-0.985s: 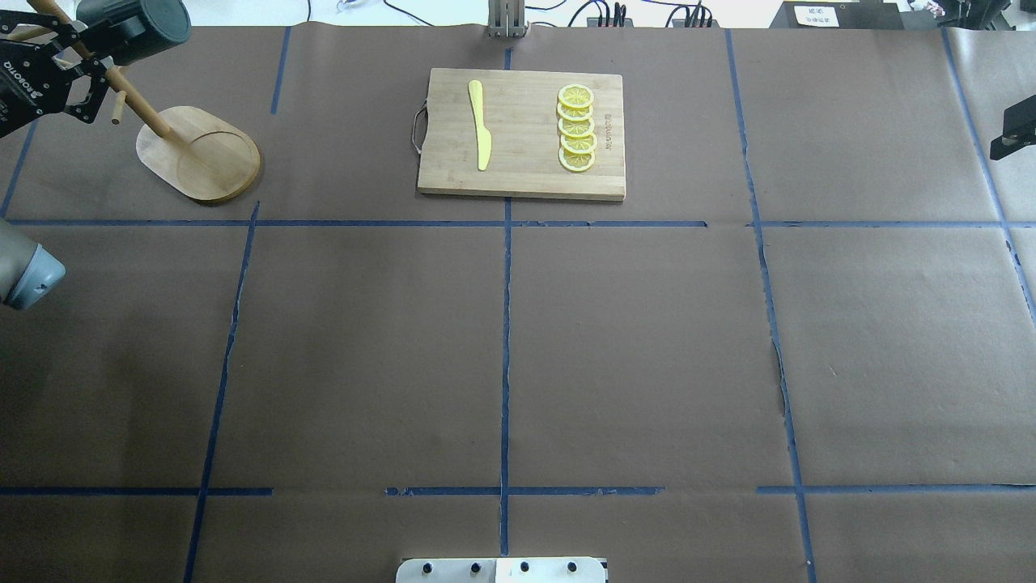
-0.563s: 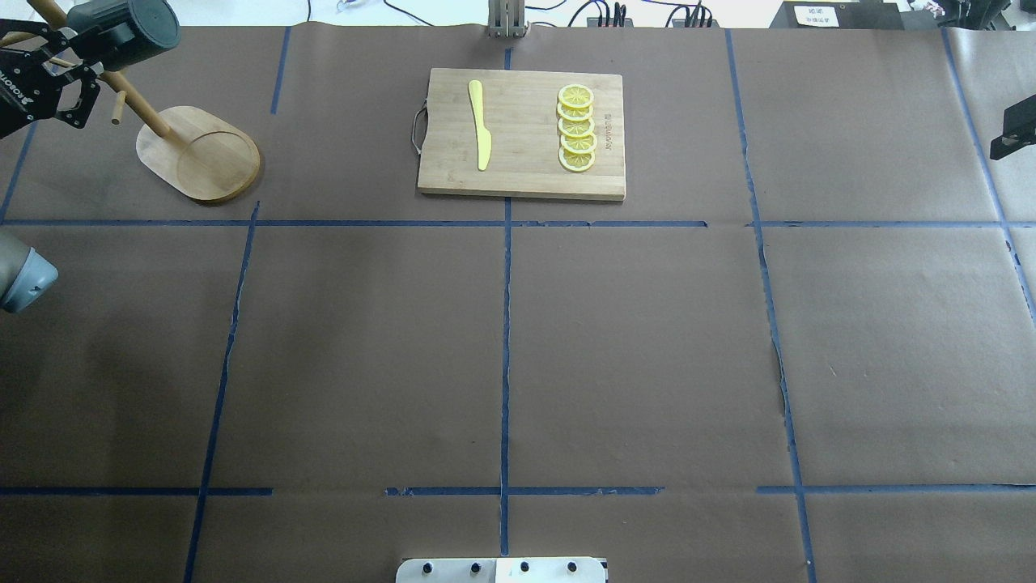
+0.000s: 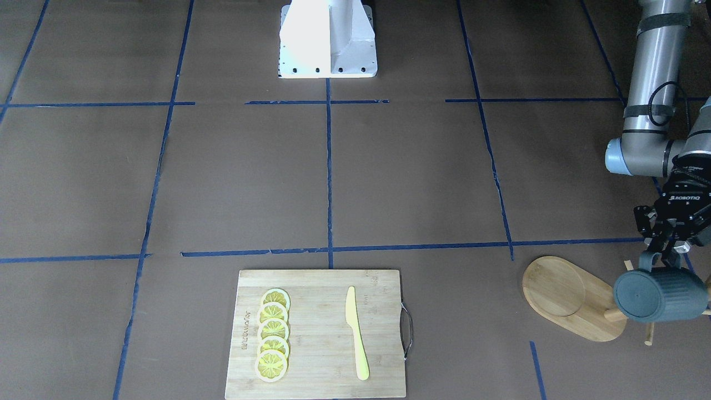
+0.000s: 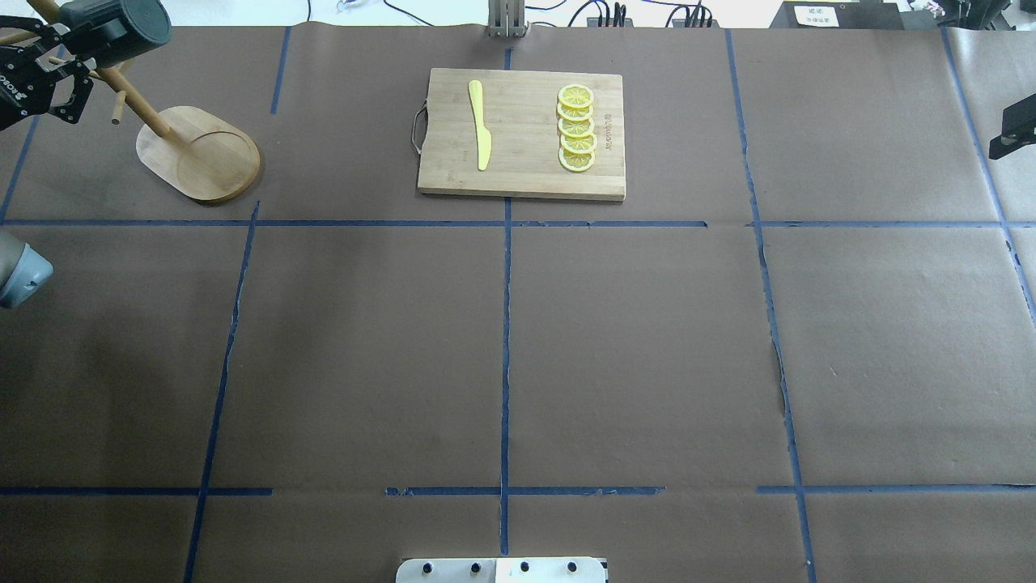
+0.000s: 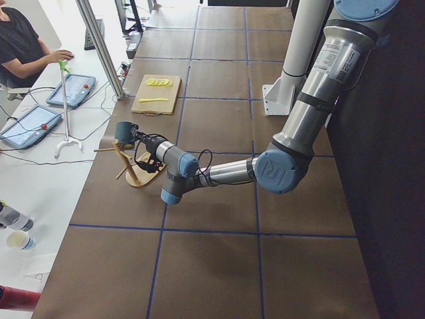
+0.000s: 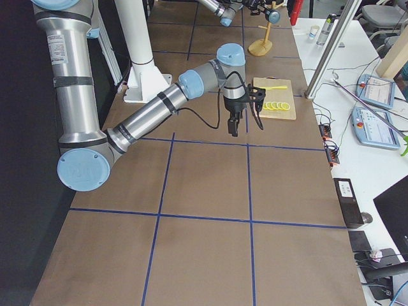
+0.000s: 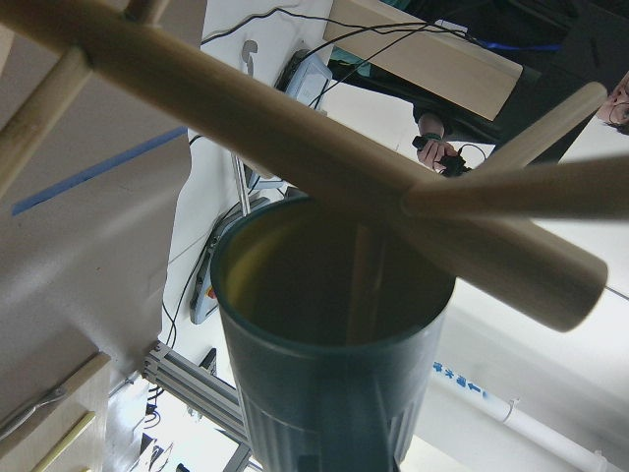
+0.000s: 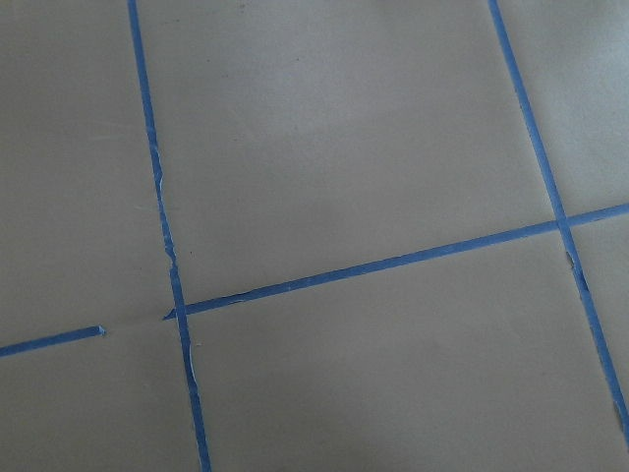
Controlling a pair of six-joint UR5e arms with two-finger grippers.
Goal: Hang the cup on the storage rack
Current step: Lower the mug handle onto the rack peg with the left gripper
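The dark blue-grey cup (image 4: 121,24) lies on its side in the air at the far left corner, against the upper pegs of the wooden storage rack (image 4: 202,158). My left gripper (image 4: 74,65) is shut on the cup at its handle side. In the front-facing view the cup (image 3: 661,294) hangs just below the left gripper (image 3: 662,258), over the rack's post end beside the oval base (image 3: 561,294). The left wrist view looks into the cup's mouth (image 7: 324,393), with the rack's post and pegs (image 7: 295,147) crossing in front. My right gripper (image 6: 245,127) hovers over bare table; its jaws stand open.
A rectangular cutting board (image 4: 526,174) at the back centre carries a yellow knife (image 4: 479,125) and a row of lemon slices (image 4: 576,129). The robot's base (image 3: 328,39) is at the near edge. Brown paper with blue tape lines covers the table.
My left gripper and the cup have shifted a little to the left along the rack's upper pegs. The rack's base and the right arm have not moved.
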